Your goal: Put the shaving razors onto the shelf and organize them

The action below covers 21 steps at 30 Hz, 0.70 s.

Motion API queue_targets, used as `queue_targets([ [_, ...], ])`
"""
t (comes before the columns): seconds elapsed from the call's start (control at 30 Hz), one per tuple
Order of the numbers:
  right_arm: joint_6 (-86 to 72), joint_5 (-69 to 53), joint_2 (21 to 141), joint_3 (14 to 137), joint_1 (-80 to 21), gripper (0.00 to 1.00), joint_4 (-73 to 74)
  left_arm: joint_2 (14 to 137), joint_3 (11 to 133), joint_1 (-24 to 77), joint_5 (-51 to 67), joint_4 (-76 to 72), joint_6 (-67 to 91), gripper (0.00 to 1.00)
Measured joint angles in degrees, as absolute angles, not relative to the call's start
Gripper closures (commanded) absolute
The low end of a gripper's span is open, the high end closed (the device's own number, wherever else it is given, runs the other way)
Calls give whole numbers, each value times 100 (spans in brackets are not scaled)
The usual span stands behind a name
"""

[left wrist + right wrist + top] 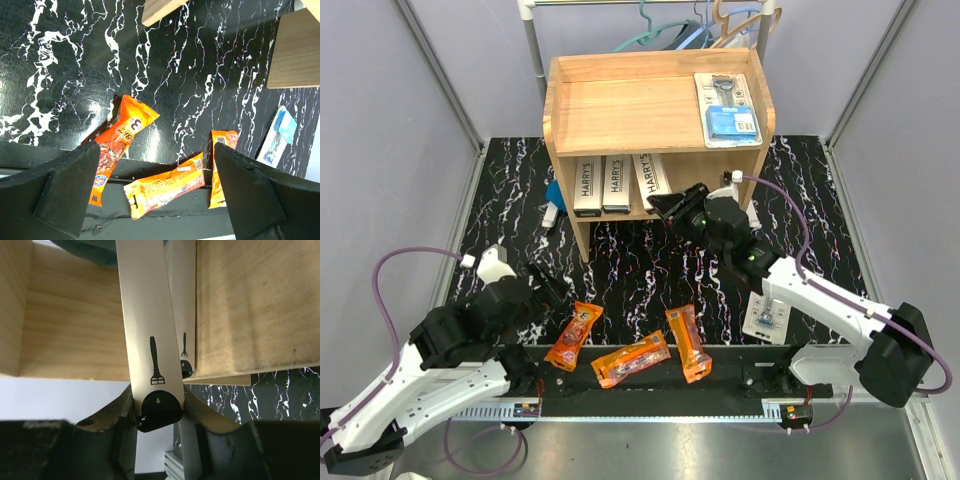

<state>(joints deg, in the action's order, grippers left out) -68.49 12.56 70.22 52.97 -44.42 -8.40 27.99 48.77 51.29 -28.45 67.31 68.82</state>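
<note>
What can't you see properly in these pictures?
- Top view: the blister pack on the table is half hidden under the right arm.
- Top view: the blue thing beside the shelf is partly behind its side panel.
- Right wrist view: the box in the right pincer runs off the top edge.

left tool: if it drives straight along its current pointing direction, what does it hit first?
Most likely the black marbled table beyond the middle orange packet, which lies between the left tool's open fingers in its wrist view; otherwise the packet itself. Depth is unclear.
</note>
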Motion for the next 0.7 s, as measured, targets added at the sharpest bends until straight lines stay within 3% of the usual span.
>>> queue_targets([
  [0.7,-7284,1227,8213,5749,-4324,84,-880,2661,4873,5129,-2823,6716,6884,1],
])
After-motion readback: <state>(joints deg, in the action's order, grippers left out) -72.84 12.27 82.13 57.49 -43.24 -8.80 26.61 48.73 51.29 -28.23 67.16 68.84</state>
